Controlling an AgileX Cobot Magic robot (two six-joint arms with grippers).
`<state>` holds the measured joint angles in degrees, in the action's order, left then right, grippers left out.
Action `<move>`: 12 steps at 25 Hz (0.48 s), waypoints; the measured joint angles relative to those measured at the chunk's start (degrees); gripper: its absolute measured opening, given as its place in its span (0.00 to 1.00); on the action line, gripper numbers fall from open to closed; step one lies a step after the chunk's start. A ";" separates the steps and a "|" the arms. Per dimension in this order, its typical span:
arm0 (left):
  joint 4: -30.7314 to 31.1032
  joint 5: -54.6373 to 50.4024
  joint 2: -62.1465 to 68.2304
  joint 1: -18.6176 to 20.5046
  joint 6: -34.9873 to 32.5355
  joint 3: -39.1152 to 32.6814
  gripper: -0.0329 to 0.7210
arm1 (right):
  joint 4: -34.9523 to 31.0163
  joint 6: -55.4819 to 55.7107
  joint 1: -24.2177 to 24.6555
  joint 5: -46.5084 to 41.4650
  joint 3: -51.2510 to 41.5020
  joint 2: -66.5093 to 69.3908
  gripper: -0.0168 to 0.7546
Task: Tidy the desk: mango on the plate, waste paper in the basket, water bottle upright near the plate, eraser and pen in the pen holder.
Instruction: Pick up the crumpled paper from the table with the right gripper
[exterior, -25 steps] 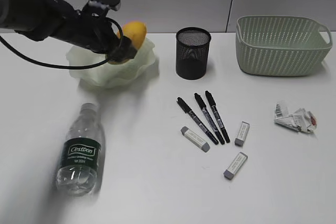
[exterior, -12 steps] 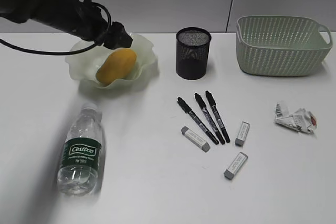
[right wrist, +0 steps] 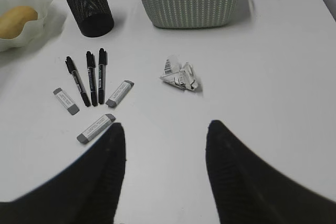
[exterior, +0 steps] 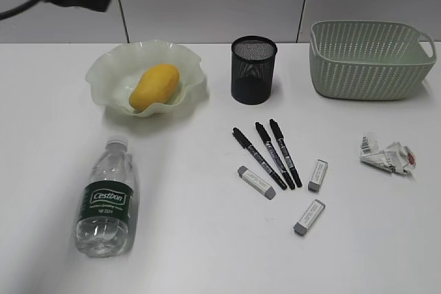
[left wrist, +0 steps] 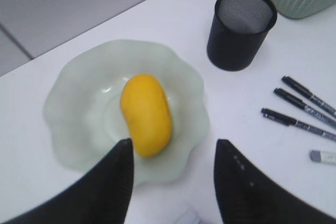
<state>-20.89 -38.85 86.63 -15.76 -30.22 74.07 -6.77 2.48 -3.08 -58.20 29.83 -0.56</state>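
The mango (exterior: pixel 154 86) lies in the pale green wavy plate (exterior: pixel 103 74), also in the left wrist view (left wrist: pixel 146 114). My left gripper (left wrist: pixel 173 148) is open and empty, high above the plate's near edge; only a dark part of its arm shows at the exterior view's top left. The water bottle (exterior: pixel 105 197) lies on its side on the desk (exterior: pixel 193 239). Three black pens (exterior: pixel 270 153) and three erasers (exterior: pixel 256 182) lie in front of the black mesh pen holder (exterior: pixel 253 70). The waste paper (exterior: pixel 387 155) lies right, before the basket (exterior: pixel 372 60). My right gripper (right wrist: pixel 165 129) is open, empty, above bare desk.
The grey wall panels stand right behind the desk's back edge. The basket sits at the back right corner. The pen holder stands between plate and basket.
My left gripper has let go of the mango, which now lies in the plate. The left arm has pulled up and away to the top left.
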 joint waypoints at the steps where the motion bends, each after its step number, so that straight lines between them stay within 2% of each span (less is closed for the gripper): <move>1: 3.05 -0.01 -5.13 0.06 3.39 -3.64 0.53 | 0.00 0.00 0.00 0.00 0.00 0.00 0.54; 4: 13.20 0.85 -21.00 0.17 12.53 -14.31 0.53 | 0.00 0.00 0.00 0.00 0.00 0.00 0.54; 6: 16.78 1.19 -31.91 0.31 14.90 -20.45 0.55 | 0.00 0.00 0.00 0.00 0.00 0.00 0.54; 12: 19.69 -8.68 -56.76 0.34 23.84 -32.42 0.71 | -0.38 0.00 0.00 0.01 0.00 0.00 0.54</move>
<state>-1.20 -47.53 29.87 -15.41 -6.38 41.65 -7.15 2.48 -3.08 -58.19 29.83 -0.56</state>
